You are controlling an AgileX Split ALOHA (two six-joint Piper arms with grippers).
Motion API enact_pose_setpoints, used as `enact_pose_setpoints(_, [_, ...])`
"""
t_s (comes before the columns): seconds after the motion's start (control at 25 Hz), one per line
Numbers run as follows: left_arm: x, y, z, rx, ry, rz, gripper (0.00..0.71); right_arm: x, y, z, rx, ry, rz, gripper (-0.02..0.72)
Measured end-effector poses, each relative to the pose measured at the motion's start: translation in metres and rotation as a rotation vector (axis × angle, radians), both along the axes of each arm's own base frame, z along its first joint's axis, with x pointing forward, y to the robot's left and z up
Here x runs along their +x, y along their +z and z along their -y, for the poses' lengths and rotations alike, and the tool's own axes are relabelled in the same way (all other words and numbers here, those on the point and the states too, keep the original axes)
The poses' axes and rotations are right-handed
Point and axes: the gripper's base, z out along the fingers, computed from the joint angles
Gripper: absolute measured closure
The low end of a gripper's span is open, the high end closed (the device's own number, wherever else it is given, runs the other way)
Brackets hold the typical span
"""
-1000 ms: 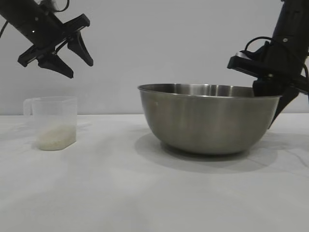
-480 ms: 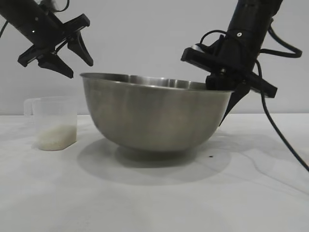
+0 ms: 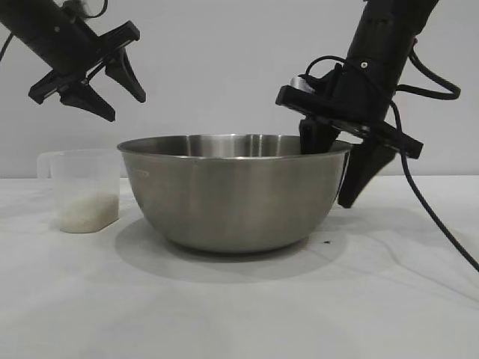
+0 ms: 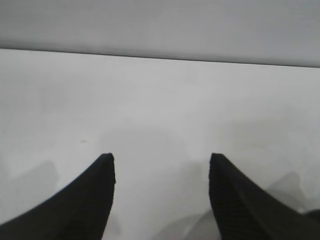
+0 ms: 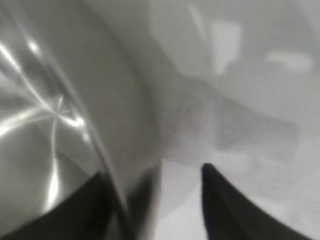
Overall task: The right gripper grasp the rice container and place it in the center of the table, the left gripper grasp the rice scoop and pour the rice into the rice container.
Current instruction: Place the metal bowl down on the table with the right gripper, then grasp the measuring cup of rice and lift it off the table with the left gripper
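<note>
The rice container (image 3: 232,193) sits flat on the white surface (image 3: 239,307) near the middle, and the rice scoop (image 3: 84,190) stands upright just to its left, apart from it, with rice (image 3: 88,211) in its bottom. The right end effector (image 3: 337,170) straddles the container's right rim, fingers spread, one inside and one outside. The left end effector (image 3: 112,91) hangs above the scoop, fingers spread, holding nothing

The large round brushed stainless-steel bowl (image 3: 232,191) sits upright and level mid-way across the flat white table (image 3: 239,307), while just beside it on the left the small translucent plastic measuring cup (image 3: 84,188) stands upright, holding white rice (image 3: 88,209) low in its bottom.
</note>
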Motion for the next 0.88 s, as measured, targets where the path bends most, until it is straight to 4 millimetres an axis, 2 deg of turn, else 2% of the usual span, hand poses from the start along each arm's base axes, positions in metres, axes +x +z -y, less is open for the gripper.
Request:
enact_pose_setpoints(0.2, [0.000,0.000,0.000,0.000,0.000,0.000,0.296,0.004,0.046,0.013,-0.001,-0.028,0.120,0.158])
enact_pose_setpoints(0.28, [0.000,0.000,0.000,0.000,0.000,0.000,0.296,0.004,0.052,0.019,-0.016,-0.039,0.138,0.158])
enact_pose_setpoints(0.36, [0.000,0.000,0.000,0.000,0.000,0.000,0.296,0.003,0.073,0.041,-0.057,-0.077,0.191,0.158])
enact_pose_setpoints(0.52, [0.000,0.000,0.000,0.000,0.000,0.000,0.296,-0.002,0.106,0.068,-0.057,-0.136,0.264,0.158])
enact_pose_setpoints(0.68, [0.000,0.000,0.000,-0.001,0.001,0.000,0.296,-0.017,0.146,0.091,-0.042,-0.193,0.352,0.158])
enact_pose_setpoints(0.76, [0.000,0.000,0.000,0.001,0.005,0.002,0.296,-0.033,0.168,0.104,-0.038,-0.222,0.396,0.158])
enact_pose_setpoints(0.88, [0.001,0.000,-0.001,0.006,0.016,0.009,0.296,-0.057,0.184,0.122,-0.050,-0.261,0.424,0.158])
